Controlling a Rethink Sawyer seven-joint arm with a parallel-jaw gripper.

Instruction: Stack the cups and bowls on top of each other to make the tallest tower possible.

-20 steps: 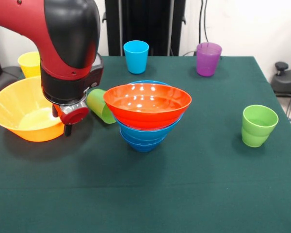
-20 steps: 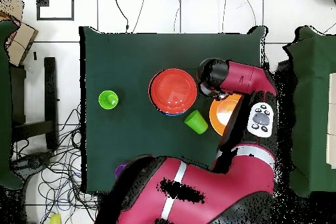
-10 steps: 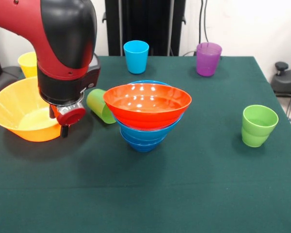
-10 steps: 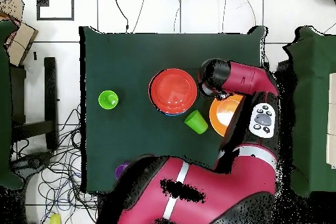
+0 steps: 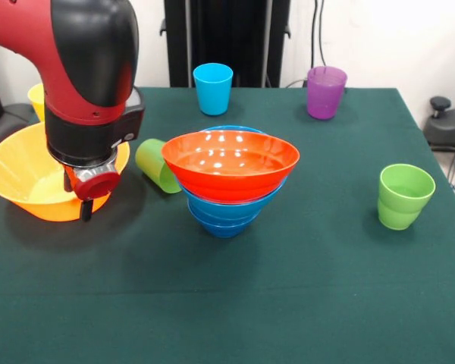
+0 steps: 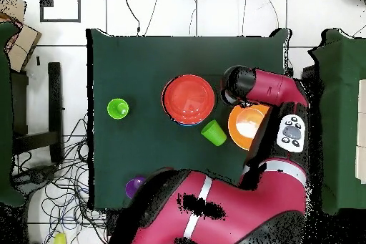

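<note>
The tower (image 5: 230,161) stands mid-table: an orange-red bowl nested on light blue bowls (image 5: 223,215); in the overhead view it is a red disc (image 6: 189,99). To its left a big yellow-orange bowl (image 5: 26,178) sits alone, also seen from above (image 6: 246,125). My gripper (image 5: 83,206) hangs low over that bowl's near right rim, holding nothing that I can see. Between bowl and tower a green cup (image 5: 158,164) lies on its side. Another green cup (image 5: 404,196) stands upright at the right. A light blue cup (image 5: 213,88) and a purple cup (image 5: 325,92) stand at the back.
A yellow cup (image 5: 36,99) peeks out behind the arm at the far left edge. The arm's thick wrist (image 6: 241,84) covers the gripper from above. A dark green cloth (image 5: 288,303) covers the table. A chair base (image 5: 446,125) stands off the right edge.
The arm has slid left in the front view, away from the lying green cup, and now hangs over the yellow-orange bowl's rim. Cups and bowls have not moved.
</note>
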